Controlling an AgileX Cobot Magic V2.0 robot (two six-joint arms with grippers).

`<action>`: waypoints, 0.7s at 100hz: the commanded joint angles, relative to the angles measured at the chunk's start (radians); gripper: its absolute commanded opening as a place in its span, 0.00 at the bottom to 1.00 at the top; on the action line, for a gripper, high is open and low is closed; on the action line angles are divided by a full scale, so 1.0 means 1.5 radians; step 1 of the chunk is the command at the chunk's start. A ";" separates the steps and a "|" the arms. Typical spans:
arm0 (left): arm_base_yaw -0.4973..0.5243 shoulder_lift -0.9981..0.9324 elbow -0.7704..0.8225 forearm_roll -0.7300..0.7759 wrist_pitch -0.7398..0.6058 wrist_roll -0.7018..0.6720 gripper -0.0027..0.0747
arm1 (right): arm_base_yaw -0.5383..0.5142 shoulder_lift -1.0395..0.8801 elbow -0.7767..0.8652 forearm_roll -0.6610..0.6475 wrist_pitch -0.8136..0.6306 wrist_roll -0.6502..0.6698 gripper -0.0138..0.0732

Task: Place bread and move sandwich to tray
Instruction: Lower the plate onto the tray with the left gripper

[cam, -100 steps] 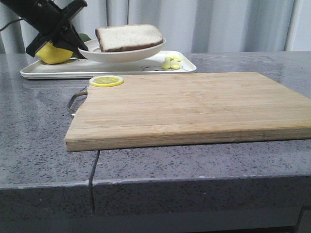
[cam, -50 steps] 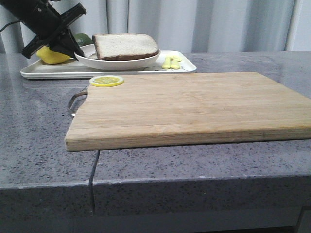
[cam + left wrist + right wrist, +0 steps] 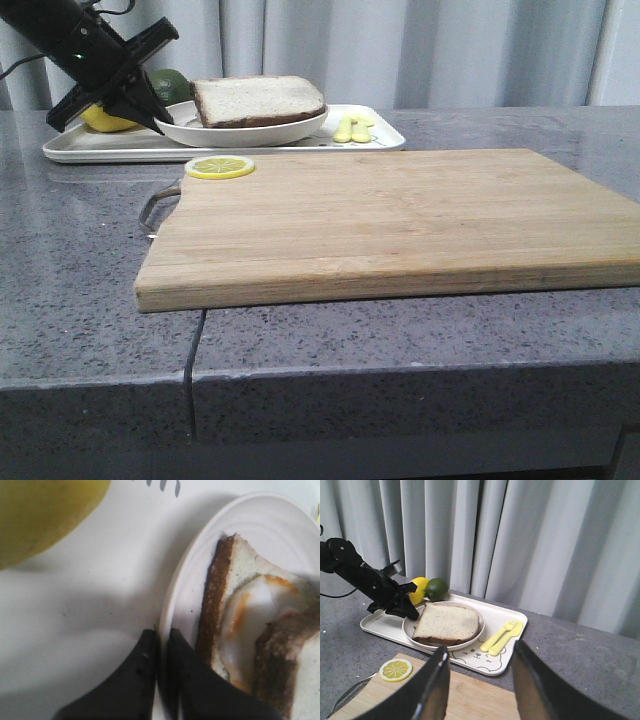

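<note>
Left gripper [image 3: 161, 645]: fingers pressed together on the rim of the plate [image 3: 240, 132], pinching it at the plate's 9 o'clock side in the front view.
Sandwich [image 3: 258, 99]: lies on the plate; the left wrist view shows fried egg [image 3: 255, 615] between brown-crusted slices.
Tray [image 3: 120, 148]: at 11 o'clock on the grey counter [image 3: 70, 250]; the plate rests on it.
Right gripper [image 3: 480, 677]: fingers spread apart, holding nothing, above the cutting board [image 3: 390, 215].
Beside the plate: lemon [image 3: 105, 120] and lime [image 3: 170, 82] at its 9 o'clock, yellow fork and knife [image 3: 352, 127] at 3 o'clock.
Lemon slice [image 3: 219, 167]: on the board's corner nearest the tray.
</note>
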 commanded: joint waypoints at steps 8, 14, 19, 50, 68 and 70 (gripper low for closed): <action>-0.005 -0.047 -0.026 -0.045 -0.023 -0.007 0.01 | -0.004 -0.003 -0.018 0.006 -0.049 -0.004 0.53; -0.005 -0.047 -0.026 -0.045 -0.023 -0.007 0.01 | -0.004 -0.003 -0.018 0.006 -0.050 -0.004 0.53; -0.005 -0.047 -0.026 -0.045 -0.023 -0.007 0.01 | -0.004 -0.003 -0.018 0.006 -0.050 -0.004 0.53; -0.005 -0.047 -0.026 -0.045 -0.019 -0.007 0.01 | -0.004 -0.003 -0.018 0.006 -0.052 -0.004 0.53; -0.005 -0.047 -0.026 -0.045 -0.016 -0.007 0.02 | -0.004 -0.003 -0.018 0.006 -0.054 -0.004 0.53; -0.005 -0.047 -0.026 -0.045 -0.016 -0.007 0.02 | -0.004 -0.003 -0.018 0.006 -0.055 -0.004 0.53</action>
